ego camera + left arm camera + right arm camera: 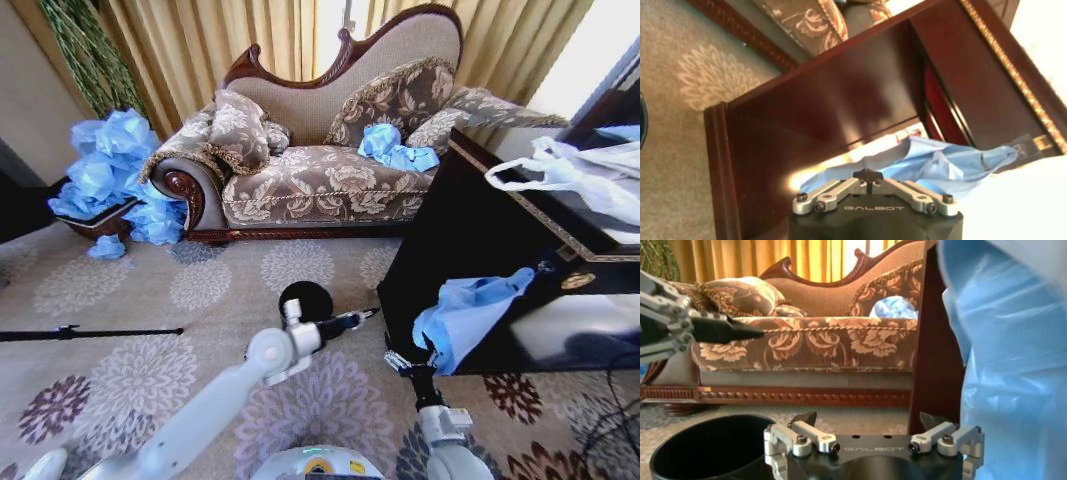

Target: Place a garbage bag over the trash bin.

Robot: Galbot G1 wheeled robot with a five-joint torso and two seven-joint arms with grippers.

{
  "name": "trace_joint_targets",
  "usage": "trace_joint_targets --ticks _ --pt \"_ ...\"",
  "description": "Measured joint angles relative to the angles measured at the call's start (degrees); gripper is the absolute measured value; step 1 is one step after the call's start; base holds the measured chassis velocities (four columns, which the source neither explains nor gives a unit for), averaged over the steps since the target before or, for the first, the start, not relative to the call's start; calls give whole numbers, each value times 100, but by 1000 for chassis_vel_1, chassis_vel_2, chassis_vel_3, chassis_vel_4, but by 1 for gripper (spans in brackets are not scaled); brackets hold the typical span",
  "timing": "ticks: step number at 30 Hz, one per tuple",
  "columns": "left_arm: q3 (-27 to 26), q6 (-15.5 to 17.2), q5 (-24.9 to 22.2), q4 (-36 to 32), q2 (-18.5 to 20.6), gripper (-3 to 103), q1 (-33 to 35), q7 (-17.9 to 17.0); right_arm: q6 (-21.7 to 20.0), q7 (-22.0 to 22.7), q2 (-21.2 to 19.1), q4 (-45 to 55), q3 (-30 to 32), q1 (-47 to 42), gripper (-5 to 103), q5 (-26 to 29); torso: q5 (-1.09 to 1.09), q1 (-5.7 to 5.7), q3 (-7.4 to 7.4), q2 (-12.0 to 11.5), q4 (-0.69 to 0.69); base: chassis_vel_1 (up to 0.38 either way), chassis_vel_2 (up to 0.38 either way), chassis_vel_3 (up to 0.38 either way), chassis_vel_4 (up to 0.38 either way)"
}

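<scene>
One black trash bin (305, 299) stands on the carpet, and one light-blue garbage bag (468, 313) hangs at the near corner of the one dark cabinet (470, 240). There are two grippers — the left gripper (368, 315) and the right gripper (408, 359) — and one sofa (320, 180) carrying at least four cushions. One white handled bag (580, 175) lies on the cabinet; blue bags elsewhere sit in two lots — a small bunch (395, 147) on the sofa and a heap (115, 180) far left, too tangled to count.

Right gripper (869, 419) with fingers spread apart, blue garbage bag (1010, 340) hanging just beside it, black trash bin (710, 447) near, left gripper (740, 331) beyond, sofa (813, 340) far behind.
</scene>
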Motion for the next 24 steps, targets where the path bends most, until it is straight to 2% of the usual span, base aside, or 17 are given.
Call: trace_joint_targets --ticks 2,4,7,8,11,12,15,16,17,21,23,24 --pt "-23 -9 -19 -2 1 0 17 55 2 0 1 -10 -15 1 100 -7 0 0 0 0 -1 0 0 0 0" --pt "-62 -56 -188 9 -76 -1 -14 265 13 0 2 -53 -52 14 100 -31 0 0 0 0 0 0 0 0 0" --pt "21 -166 -481 68 -286 10 -206 352 27 -1 13 -115 -75 38 100 -64 1 0 0 0 -1 0 0 0 0" --pt "87 -196 -620 103 -398 10 -320 358 35 -2 25 -146 -86 50 100 -78 1 0 0 0 -2 0 0 0 0" --pt "433 -236 -1052 316 -908 26 -820 220 46 -4 57 -220 -97 83 100 -101 2 0 0 0 -3 0 0 0 0" --pt "433 -236 -1052 316 -908 26 -820 220 46 -4 57 -220 -97 83 100 -101 2 0 0 0 -3 0 0 0 0" --pt "836 -255 -1288 577 -1373 42 -1202 11 48 -2 52 -265 -55 117 100 -101 3 0 1 0 -2 0 0 0 0" --pt "956 -269 -1359 669 -1507 42 -1290 -52 48 1 44 -280 -33 131 100 -95 3 0 0 -1 -2 0 0 0 0" --pt "956 -269 -1359 669 -1507 42 -1290 -52 48 1 44 -280 -33 131 100 -95 3 0 0 -1 -2 0 0 0 0" --pt "1296 -354 -1495 1105 -2028 64 -1498 -218 48 14 20 -332 52 186 100 -48 3 1 1 -1 -1 0 0 0 0" --pt "1346 -373 -1517 1228 -2169 64 -1528 -254 48 16 17 -342 68 196 100 -37 4 0 0 -1 -2 0 0 0 0" --pt "1365 -381 -1540 1299 -2262 69 -1543 -286 48 19 16 -350 81 203 100 -29 3 0 1 -1 -1 0 0 0 0"
